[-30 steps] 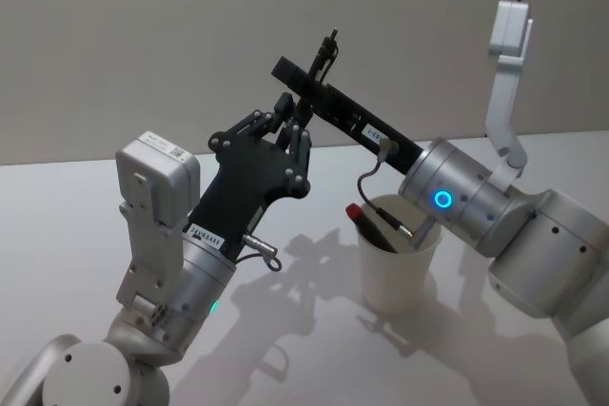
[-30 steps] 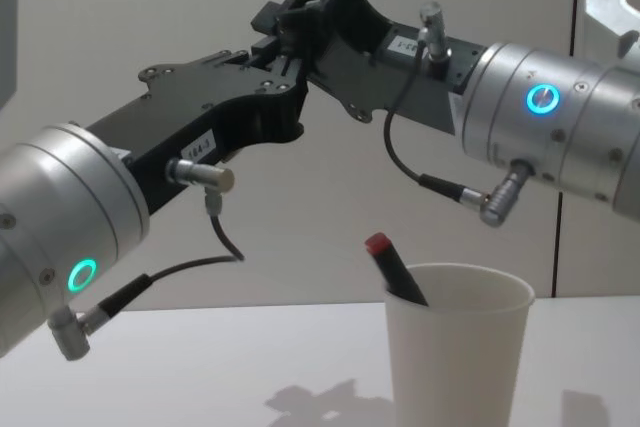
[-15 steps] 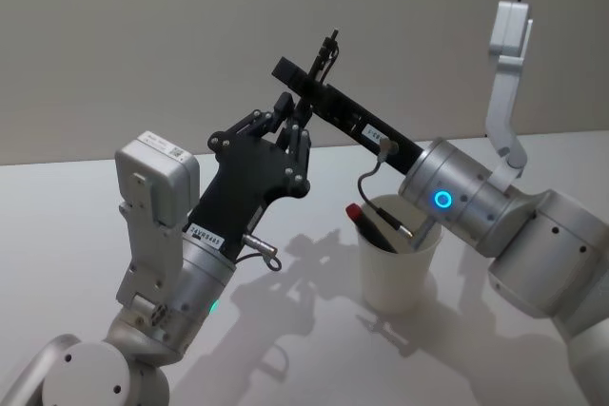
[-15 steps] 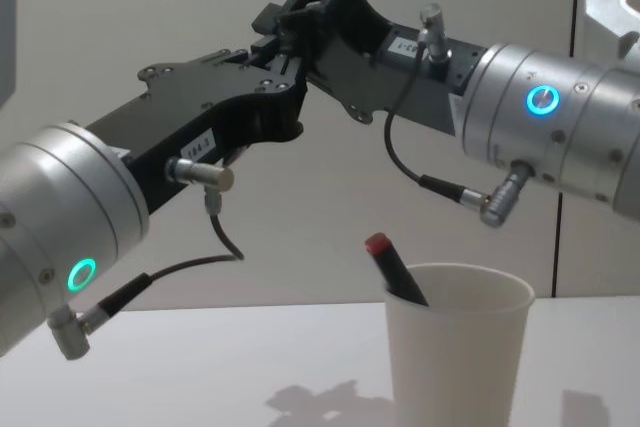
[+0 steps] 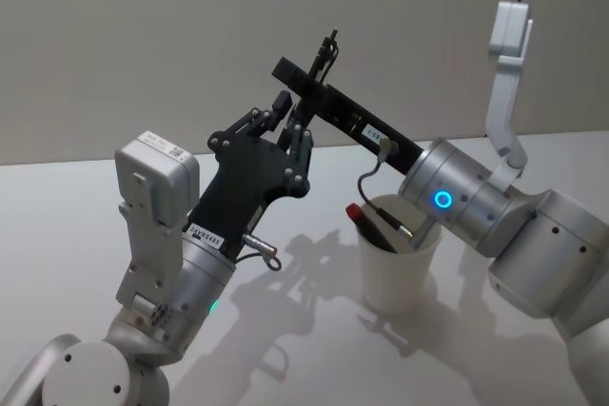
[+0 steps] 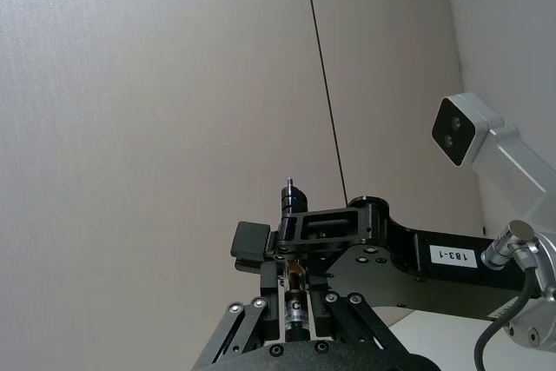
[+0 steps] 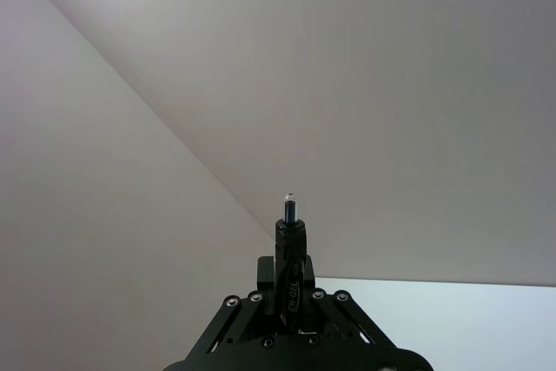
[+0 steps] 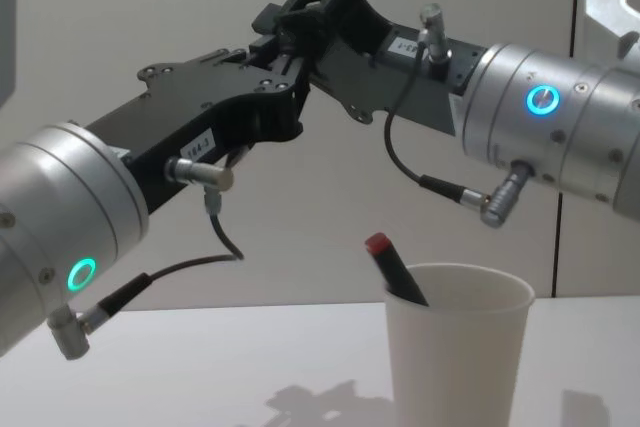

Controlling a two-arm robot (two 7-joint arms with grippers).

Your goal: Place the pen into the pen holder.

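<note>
A slim dark pen (image 5: pixel 326 52) with a metal tip stands upright, high above the table. My right gripper (image 5: pixel 306 81) is shut on it, and the right wrist view shows the pen (image 7: pixel 291 241) between that gripper's fingers. My left gripper (image 5: pixel 292 113) comes up from below. It is slightly open, its fingers (image 6: pixel 269 294) standing either side of the pen's (image 6: pixel 294 306) lower end with thin gaps. The pen holder (image 5: pixel 398 263), a white paper cup (image 8: pixel 460 347), stands on the table below the right arm.
A black marker with a red cap (image 5: pixel 366 223) leans inside the cup, its cap (image 8: pixel 378 244) sticking out over the rim. The white table (image 5: pixel 76 225) spreads around the cup. A plain wall lies behind.
The left gripper's fingers have spread slightly away from the pen. Both arms and the pen stay in place.
</note>
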